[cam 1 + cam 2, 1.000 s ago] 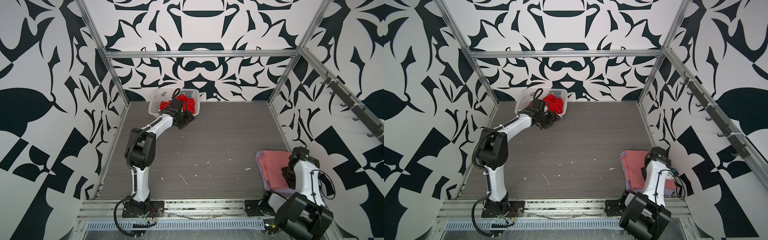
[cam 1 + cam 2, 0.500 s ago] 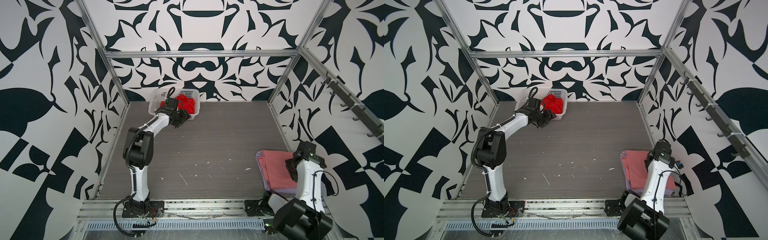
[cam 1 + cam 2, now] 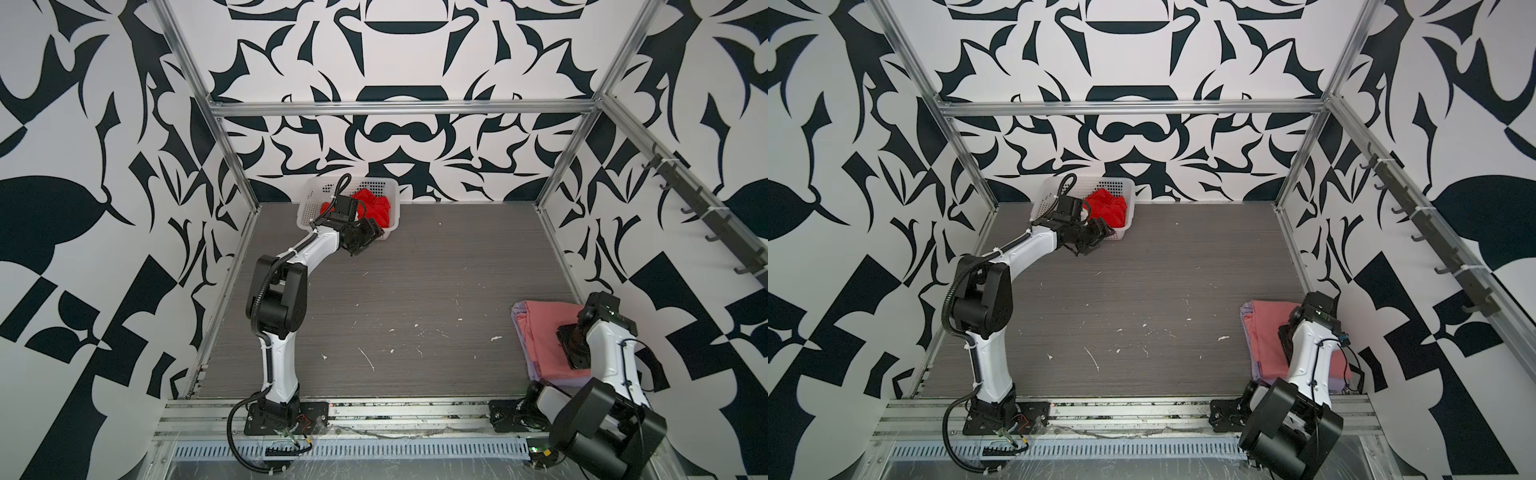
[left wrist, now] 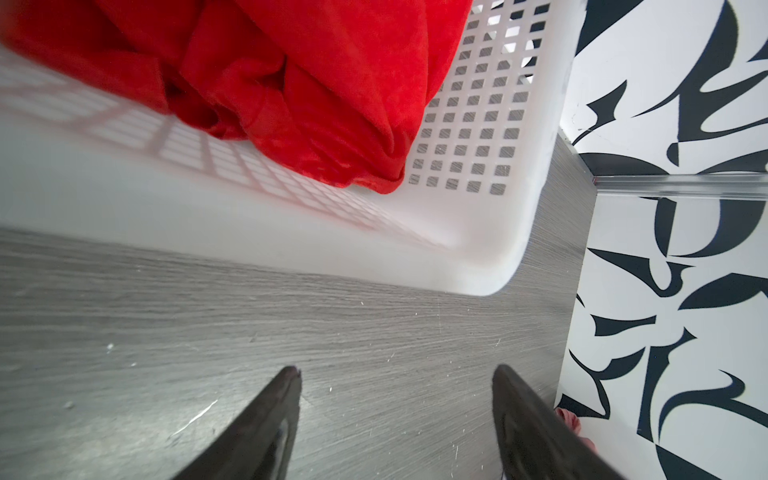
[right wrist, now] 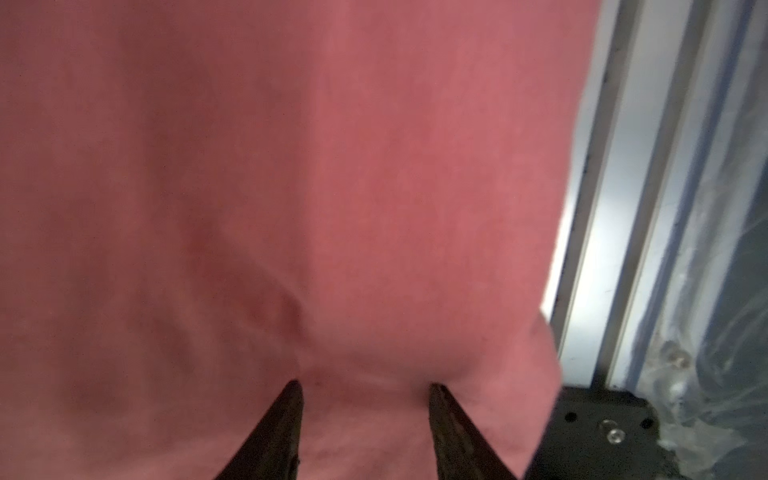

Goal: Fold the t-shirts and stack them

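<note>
Taking the far wall as 12 o'clock in both top views, the bright red t-shirt (image 3: 376,205) lies crumpled in soft bunched folds inside the white lattice basket (image 3: 320,191), which sits at about 11 o'clock on the grey table (image 3: 415,282), against the back wall. The left gripper (image 4: 397,370) hangs just off the basket's 6 o'clock rim, over bare table. Its jaws are wide apart and hold nothing. The left arm covers part of the shirt and basket from above, and the near basket wall (image 4: 478,124) is blurred in the left wrist view. The middle of the table, from 9 to 3 o'clock, is open board with only pale flecks on it. At about 4 o'clock the salmon-pink t-shirt (image 3: 540,332) lies folded flat on the pale lavender t-shirt (image 3: 517,316), which shows only as a thin margin. The stack lies close to the right frame rail and the front rail. The right gripper (image 5: 365,386) points down over the pink cloth, its jaws moderately parted and clamping nothing. Whether its tips touch the fabric is lost in blur, and the right arm hides the stack's near corner.
</note>
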